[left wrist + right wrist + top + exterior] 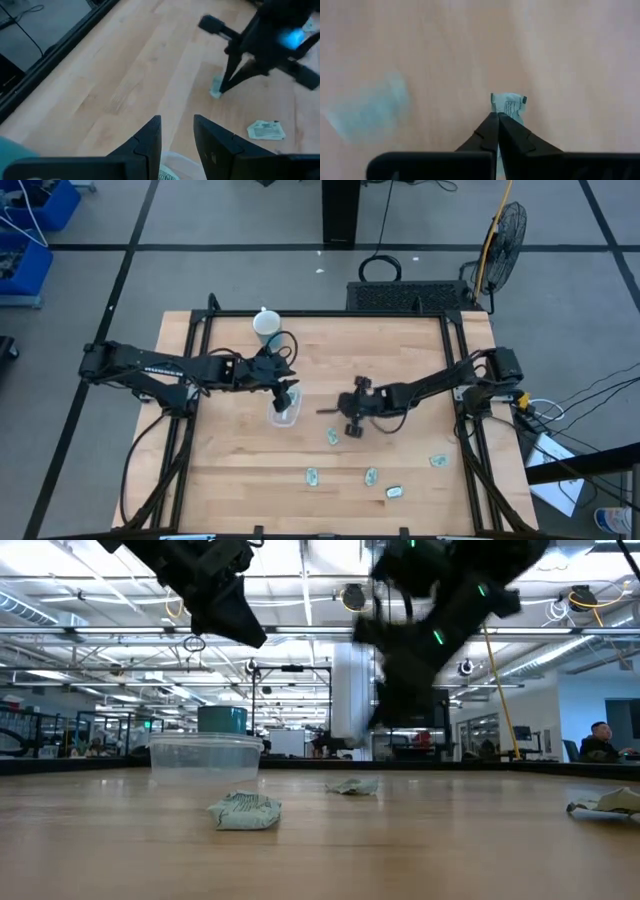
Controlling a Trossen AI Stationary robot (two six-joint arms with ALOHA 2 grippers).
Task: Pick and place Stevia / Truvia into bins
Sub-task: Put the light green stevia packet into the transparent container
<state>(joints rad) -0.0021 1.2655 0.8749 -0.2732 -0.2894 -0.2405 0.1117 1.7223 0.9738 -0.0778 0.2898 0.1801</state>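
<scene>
Several pale green and white sachets lie flat on the wooden table: one [332, 436] beside my right gripper and others [312, 476], [371, 476], [396, 492], [438, 461] toward the near edge. The clear container [283, 414] stands left of the table's middle, and at least one sachet [167, 173] lies in it. My left gripper [177, 125] hovers open above the container, holding nothing. My right gripper [350, 423] is near the table's middle, to the container's right, and is shut on a sachet [508, 106]. My right gripper pinches one sachet by an edge [501, 111] between its two fingertips, which come at it from above, pointing down. Only a small part of the sachet sticks out beyond the tips. In the low view the gripper stands above the tabletop, so the sachet seems lifted clear.
A light blue cup stands beyond the container, near the far edge. Black frame rails run along the table's left and right sides. Bare wood lies between the container and the near edge.
</scene>
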